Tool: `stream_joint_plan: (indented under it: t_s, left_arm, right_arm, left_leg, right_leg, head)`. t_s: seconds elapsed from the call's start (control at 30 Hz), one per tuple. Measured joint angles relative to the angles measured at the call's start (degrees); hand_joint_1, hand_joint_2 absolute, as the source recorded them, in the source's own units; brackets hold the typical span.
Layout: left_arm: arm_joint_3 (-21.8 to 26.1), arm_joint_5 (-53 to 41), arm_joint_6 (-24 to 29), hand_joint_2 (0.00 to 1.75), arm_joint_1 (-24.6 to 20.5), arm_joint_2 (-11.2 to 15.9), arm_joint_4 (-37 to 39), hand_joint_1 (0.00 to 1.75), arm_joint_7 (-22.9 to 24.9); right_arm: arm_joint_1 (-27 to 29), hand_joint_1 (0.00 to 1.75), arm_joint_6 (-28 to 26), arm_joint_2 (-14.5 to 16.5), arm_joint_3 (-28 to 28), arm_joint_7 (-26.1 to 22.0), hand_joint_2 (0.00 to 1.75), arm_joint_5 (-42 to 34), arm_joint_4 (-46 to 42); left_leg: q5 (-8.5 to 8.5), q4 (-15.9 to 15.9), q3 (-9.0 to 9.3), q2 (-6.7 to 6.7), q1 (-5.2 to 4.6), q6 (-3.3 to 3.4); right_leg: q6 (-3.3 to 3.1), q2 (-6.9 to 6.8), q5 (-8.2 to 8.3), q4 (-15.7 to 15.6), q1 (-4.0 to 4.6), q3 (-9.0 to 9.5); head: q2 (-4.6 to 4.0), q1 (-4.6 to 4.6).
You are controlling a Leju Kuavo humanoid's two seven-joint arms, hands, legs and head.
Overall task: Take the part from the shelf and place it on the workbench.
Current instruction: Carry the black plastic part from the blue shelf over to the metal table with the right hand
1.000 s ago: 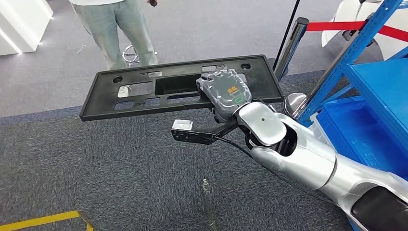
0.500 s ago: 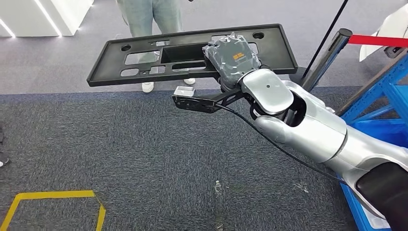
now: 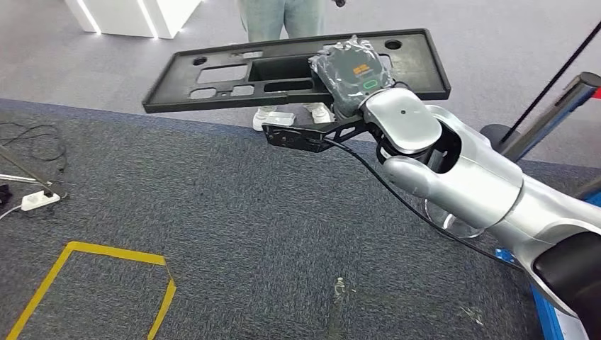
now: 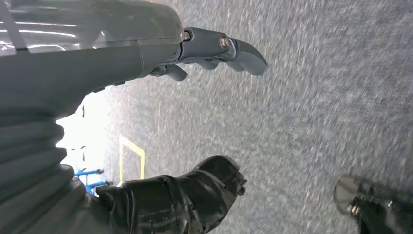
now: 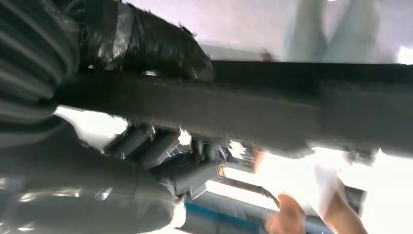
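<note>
Black plastic, long and flat with cut-out windows and round holes at its corners: the part (image 3: 283, 67) is held out level above the floor, with part of the blue shelf in sight at the right edge. The right hand (image 3: 351, 71) grips it near one long edge, fingers wrapped over the top and thumb beneath, as the right wrist view shows. Most of the panel reaches out sideways past the grip, so its own weight could twist it in the hand and let it tip or slide free, and its far end could knock the person (image 3: 287, 14) standing just behind it. The left hand (image 4: 209, 53) hangs over the floor holding nothing, its fingers apart. Below is dark grey carpet (image 3: 234, 234) marked with yellow tape (image 3: 92, 251), beside a paler grey floor. A white power strip (image 3: 39, 200) and cables lie at one side.
</note>
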Motion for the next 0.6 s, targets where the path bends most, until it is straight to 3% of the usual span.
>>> stream_joint_plan:
  t_s: [0.03, 0.07, 0.1, 0.17, 0.23, 0.27, 0.3, 0.33, 0.4, 0.47, 0.53, 0.6]
  left_arm:
    - [0.00, 0.00, 0.01, 1.75, 0.14, -0.03, -0.01, 0.00, -0.02]
    - [0.00, -0.01, 0.01, 1.75, 0.25, -0.09, -0.01, 0.00, -0.03]
    - [0.00, -0.02, 0.01, 1.75, 0.31, -0.16, -0.02, 0.00, -0.02]
    - [0.00, -0.07, 0.01, 1.75, 0.20, -0.27, -0.02, 0.00, 0.05]
    - [0.00, -0.11, -0.02, 1.75, 0.11, -0.31, -0.02, 0.00, 0.26]
    - [0.00, -0.13, -0.05, 1.75, 0.11, -0.36, -0.02, 0.00, 0.38]
    - [0.00, -0.14, -0.08, 1.75, 0.12, -0.42, -0.02, 0.00, 0.46]
    - [0.00, -0.15, -0.09, 1.75, 0.13, -0.47, -0.02, 0.00, 0.52]
    - [0.00, -0.15, -0.08, 1.75, 0.08, -0.52, -0.02, 0.00, 0.67]
    - [0.00, -0.16, -0.05, 1.75, -0.02, -0.53, -0.02, 0.00, 0.88]
    - [0.00, -0.16, 0.01, 1.75, -0.02, -0.53, -0.02, 0.00, 1.10]
    - [0.00, -0.16, 0.09, 1.75, 0.19, -0.67, -0.02, 0.00, 1.33]
  right_arm:
    - [-0.11, 1.75, 0.05, -0.09, 0.00, 0.27, 1.75, -0.07, 0.12]
    - [-0.30, 1.75, 0.08, -0.19, -0.01, 0.52, 1.75, -0.12, 0.20]
    - [-0.57, 1.75, 0.10, -0.25, -0.02, 0.72, 1.75, -0.16, 0.23]
    - [-1.02, 1.75, 0.09, -0.33, -0.03, 0.91, 1.75, -0.27, 0.22]
    - [-1.06, 1.75, 0.07, -0.49, -0.01, 0.98, 1.75, -0.41, 0.23]
    - [-0.93, 1.75, 0.05, -0.59, 0.02, 1.02, 1.75, -0.48, 0.23]
    - [-0.81, 1.75, 0.03, -0.69, 0.03, 1.07, 1.75, -0.55, 0.23]
    - [-0.75, 1.75, 0.00, -0.77, 0.04, 1.14, 1.75, -0.58, 0.23]
    - [-0.80, 1.75, -0.07, -0.93, 0.05, 1.35, 1.75, -0.62, 0.22]
    - [-0.85, 1.75, -0.11, -1.21, 0.05, 1.52, 1.75, -0.70, 0.19]
    - [-0.76, 1.75, -0.12, -1.43, 0.07, 1.60, 1.75, -0.82, 0.12]
    - [-0.67, 1.75, -0.15, -1.65, 0.08, 1.72, 1.75, -0.92, 0.06]
  left_leg:
    - [0.14, -0.11, -0.20, -0.46, 0.18, -0.28]
    - [-0.07, 0.34, -0.54, 0.29, 0.14, -0.50]
    - [-0.75, 1.78, -1.28, 2.01, 0.04, -0.68]
    - [-3.35, 7.84, -4.18, 6.68, -0.19, -0.98]
    - [-5.41, 14.10, -7.38, 8.51, -0.20, -0.98]
    - [-5.29, 14.98, -7.87, 8.66, -0.23, -0.81]
    - [-4.25, 13.67, -7.20, 8.72, -0.32, -0.52]
    - [-2.55, 10.41, -5.42, 9.04, -0.51, -0.10]
    - [-0.31, 2.95, -1.32, 11.18, -1.44, 0.91]
    - [-0.11, -0.27, 0.38, 12.27, -2.28, 1.59]
    - [0.09, -0.83, 0.59, 10.95, -2.38, 1.93]
    - [0.54, -2.04, 1.42, 9.78, -2.03, 2.23]
  right_leg:
    - [-0.34, -0.89, 0.06, -0.04, 0.06, 0.07]
    - [-0.71, -1.68, 0.11, -0.14, 0.02, 0.23]
    - [-1.05, -2.47, 0.16, -0.25, -0.01, 0.41]
    - [-1.61, -3.95, 0.08, -0.37, 0.29, 0.70]
    - [-1.95, -5.65, -0.09, -0.37, 0.76, 0.84]
    - [-2.08, -6.53, -0.18, -0.37, 0.97, 0.89]
    - [-2.18, -7.37, -0.27, -0.37, 1.18, 0.94]
    - [-2.22, -8.16, -0.37, -0.38, 1.37, 1.04]
    - [-2.17, -9.60, -0.59, -0.51, 1.73, 1.27]
    - [-1.86, -10.86, -0.77, -0.81, 1.93, 1.53]
    - [-1.33, -11.88, -0.91, -1.25, 1.98, 2.02]
    - [-0.75, -10.88, -1.88, -0.53, 1.87, 2.10]
  head:
    - [-0.01, 0.00]
    - [-0.01, -0.13]
    - [-0.01, -0.40]
    - [-0.01, -0.99]
    - [-0.01, -1.15]
    - [-0.01, -1.15]
    - [-0.01, -1.14]
    - [-0.01, -1.13]
    - [-0.01, -1.10]
    - [-0.01, -1.07]
    - [-0.01, -1.06]
    - [-0.01, -0.93]
